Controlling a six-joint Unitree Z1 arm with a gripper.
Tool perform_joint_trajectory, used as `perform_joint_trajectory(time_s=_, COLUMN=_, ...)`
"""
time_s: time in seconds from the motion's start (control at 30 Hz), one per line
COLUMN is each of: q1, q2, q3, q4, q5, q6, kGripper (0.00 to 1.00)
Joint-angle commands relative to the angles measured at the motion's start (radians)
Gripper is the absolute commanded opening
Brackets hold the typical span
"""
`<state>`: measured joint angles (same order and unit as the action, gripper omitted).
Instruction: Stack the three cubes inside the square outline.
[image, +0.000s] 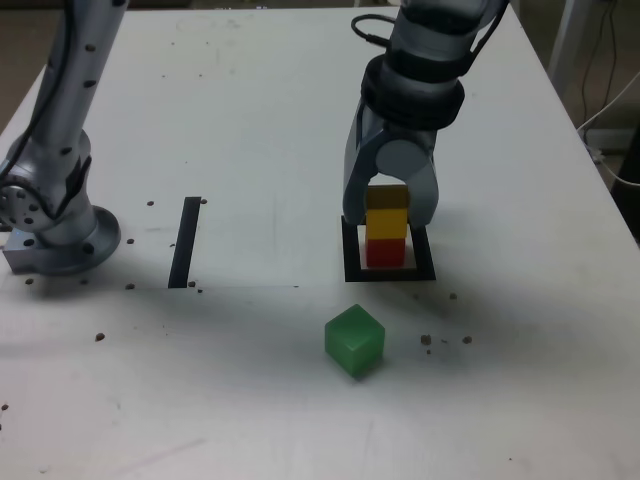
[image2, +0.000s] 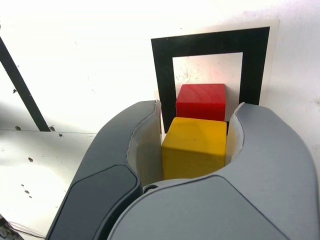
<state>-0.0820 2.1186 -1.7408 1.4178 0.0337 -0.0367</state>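
Note:
The red cube rests inside the square outline, a thick black frame with a pale centre. The yellow cube is held just above the red one, roughly lined up with it. My gripper comes down from above with its grey fingers on either side of the yellow cube, pressed against it. The green cube lies alone on the white table, nearer the camera than the outline; the wrist view does not show it.
A straight black strip lies on the table towards the exterior view's left. The arm's base stands at the far left. Dark specks dot the tabletop. Cables hang beyond the table's right edge.

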Motion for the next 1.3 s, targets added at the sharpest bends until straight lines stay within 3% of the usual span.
perform_joint_trajectory(time_s=0.0, q1=0.004, q2=0.003, q3=0.005, q4=0.003, q5=0.006, q6=-0.002, kGripper=0.15)
perform_joint_trajectory(time_s=0.3, q1=0.006, q2=0.009, q3=0.009, q4=-0.001, q5=0.019, q6=-0.002, kGripper=0.16)
perform_joint_trajectory(time_s=0.63, q1=0.010, q2=0.018, q3=0.013, q4=-0.002, q5=0.020, q6=-0.002, kGripper=0.27)
perform_joint_trajectory(time_s=0.97, q1=0.010, q2=0.018, q3=0.014, q4=-0.012, q5=0.008, q6=0.006, kGripper=0.61)
perform_joint_trajectory(time_s=1.17, q1=0.013, q2=0.014, q3=0.020, q4=-0.017, q5=0.016, q6=0.009, kGripper=0.95)
perform_joint_trajectory(time_s=1.27, q1=0.015, q2=0.008, q3=0.024, q4=-0.017, q5=0.021, q6=0.009, kGripper=1.00)
